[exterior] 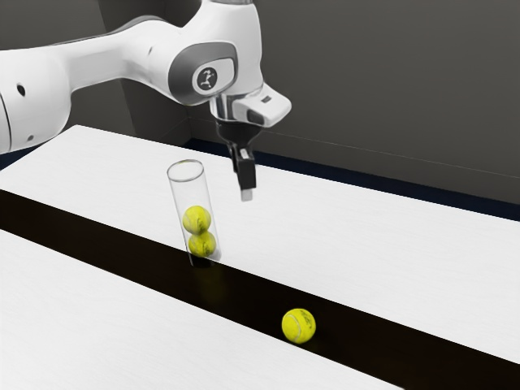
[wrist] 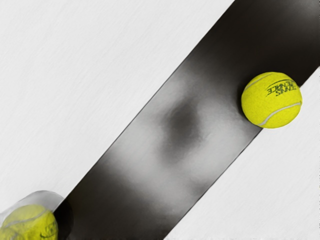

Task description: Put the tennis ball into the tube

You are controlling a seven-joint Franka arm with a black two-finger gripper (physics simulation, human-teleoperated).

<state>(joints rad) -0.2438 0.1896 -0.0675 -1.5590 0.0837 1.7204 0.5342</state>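
Pincer (exterior: 246, 192) hangs above the desk (exterior: 114, 317), whether apart or together I cannot tell; tennis ball (exterior: 299, 326) lies outside the tube (exterior: 191, 193) holding two stacked balls (exterior: 197, 220).

From here I can see room for a hand above the tube (exterior: 192, 190)'s open mouth and across the dark stripe (exterior: 250, 296) between the tube and the loose ball (exterior: 299, 326), while the tube's upright wall and that ball would block a low sweep.

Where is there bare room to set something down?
Bare: the white tabletop beyond the dark stripe, toward the exterior view's right of the tube; also the stripe between tube and loose ball. Crowded: inside the tube, where two balls stack.
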